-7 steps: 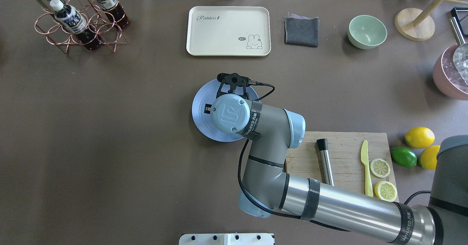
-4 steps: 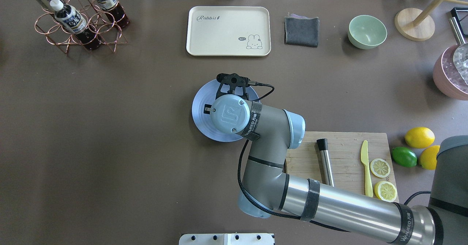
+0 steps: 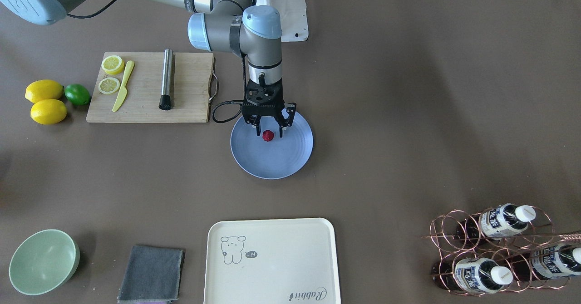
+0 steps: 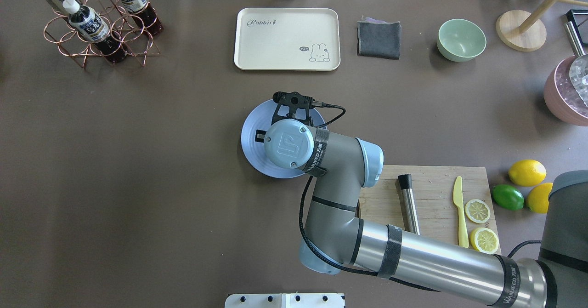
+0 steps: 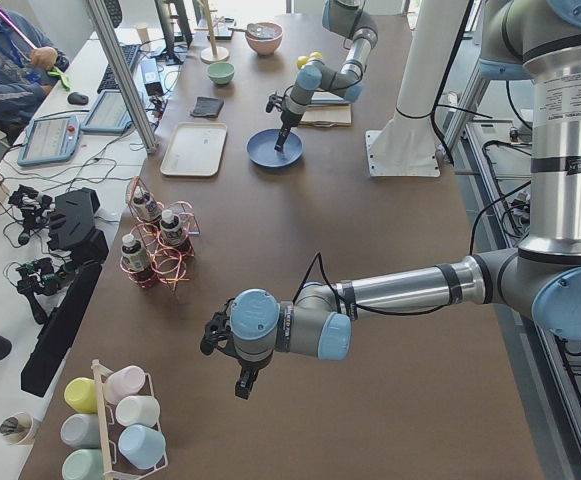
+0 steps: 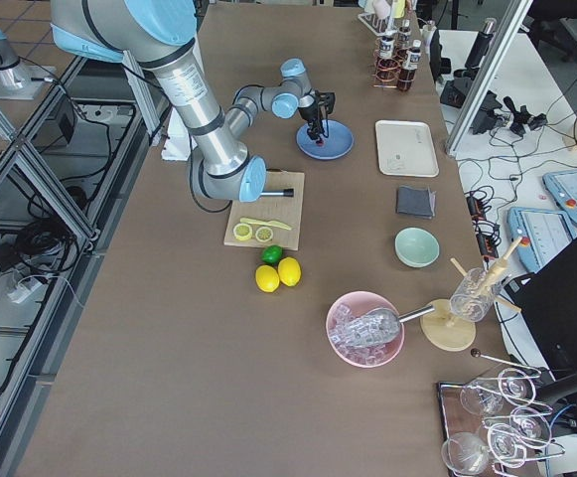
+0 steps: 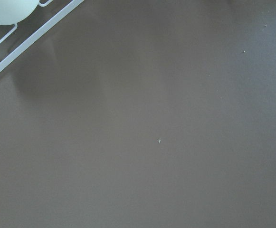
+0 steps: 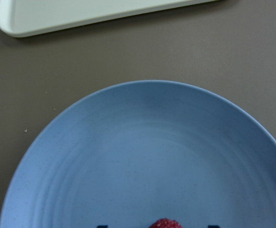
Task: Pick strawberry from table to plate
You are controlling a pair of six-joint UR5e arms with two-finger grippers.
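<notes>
The small dark-red strawberry [image 3: 268,135] lies on the round light-blue plate [image 3: 272,163] in the middle of the table [image 3: 408,113], on the plate's half nearer the robot. My right gripper [image 3: 269,133] points down at a slant over it and is open, one finger on each side of the berry with a gap showing. The right wrist view has the strawberry [image 8: 165,223] at its bottom edge on the plate [image 8: 128,142]. From overhead, the wrist hides the berry above the plate [image 4: 252,133]. My left gripper [image 5: 213,335] hangs over bare table far off; I cannot tell its state.
A wooden cutting board [image 3: 145,95] with lemon slices, a yellow knife and a metal rod lies beside the plate. Two lemons and a lime [image 3: 77,94] sit past it. A cream tray [image 3: 272,258], grey cloth [image 3: 152,274], mint bowl [image 3: 43,261] and bottle rack [image 3: 494,249] line the far side.
</notes>
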